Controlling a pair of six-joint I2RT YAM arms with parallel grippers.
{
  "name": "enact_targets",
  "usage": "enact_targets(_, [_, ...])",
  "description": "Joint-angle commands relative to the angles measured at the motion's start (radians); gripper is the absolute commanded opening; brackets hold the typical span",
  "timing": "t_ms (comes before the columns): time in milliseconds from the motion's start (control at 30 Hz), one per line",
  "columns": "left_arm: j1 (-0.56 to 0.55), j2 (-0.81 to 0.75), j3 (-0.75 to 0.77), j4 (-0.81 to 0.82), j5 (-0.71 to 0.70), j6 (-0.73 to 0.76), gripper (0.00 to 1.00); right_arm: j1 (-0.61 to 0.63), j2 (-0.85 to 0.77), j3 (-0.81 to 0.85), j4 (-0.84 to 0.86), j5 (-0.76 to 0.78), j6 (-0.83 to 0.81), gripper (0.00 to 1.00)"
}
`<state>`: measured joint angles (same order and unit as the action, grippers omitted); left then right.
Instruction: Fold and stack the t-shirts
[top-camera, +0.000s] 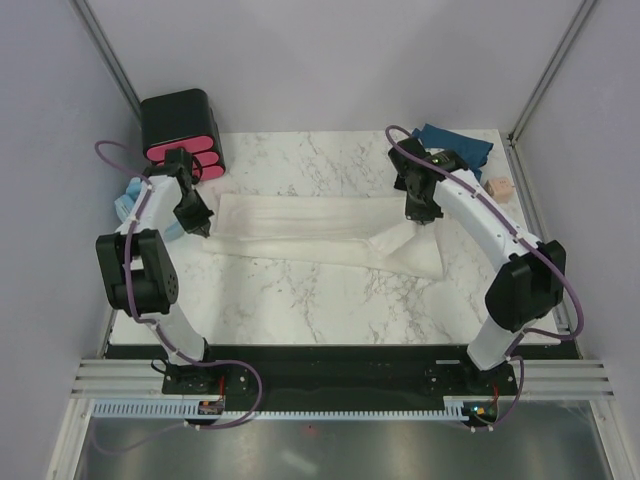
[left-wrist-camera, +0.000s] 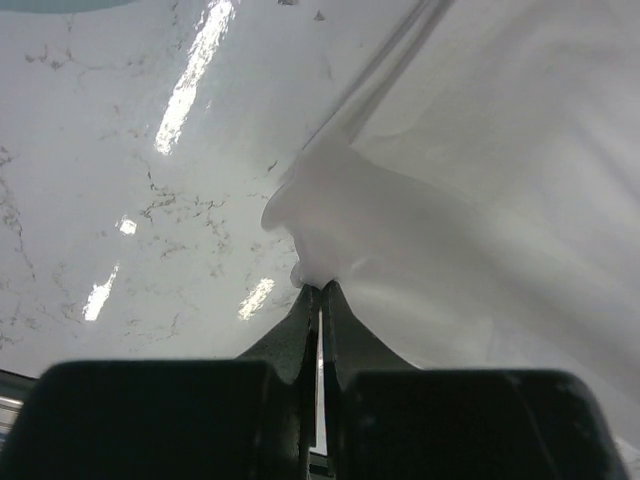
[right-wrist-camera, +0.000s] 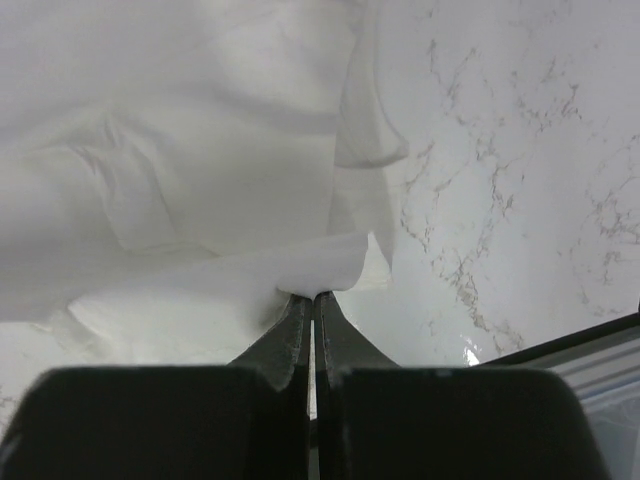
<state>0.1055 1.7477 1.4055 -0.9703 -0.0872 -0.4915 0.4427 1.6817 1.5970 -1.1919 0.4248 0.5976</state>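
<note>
Cream-white t-shirt (top-camera: 320, 232) stretches left-to-right, ends pinched by left fingers (left-wrist-camera: 298, 332) and right fingers (right-wrist-camera: 292, 335).

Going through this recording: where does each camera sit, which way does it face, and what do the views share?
Top external: fixed above and behind the bases, looking down on the table; left arm and right arm show whole.
Left wrist: on the left arm, facing along the left gripper to the cream-white t-shirt; jaws shut on it.
Right wrist: likewise along the right gripper, jaws shut on the same shirt.
Shared: all three show that shirt and the marble; only the top shows the teal-blue t-shirt.
</note>
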Motion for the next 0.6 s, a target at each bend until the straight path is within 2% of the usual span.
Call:
enact_targets(0, [0.005, 0.071, 0.095, 0.015, 0.04, 0.053, 0.02, -0.019, 0.074, 0.107, 0.002, 0.042, -0.082, 0.0])
enact_targets(333, [-0.006, 0.208, 0.262, 0.001, 0.083, 0.079, 0.02, -0.059, 0.197, 0.21, 0.025, 0.034, -0.134, 0.0])
enact_targets(567, [-0.016, 0.269, 0.312, -0.007, 0.083, 0.088, 0.02, -0.085, 0.249, 0.265, 0.031, 0.026, -0.159, 0.0])
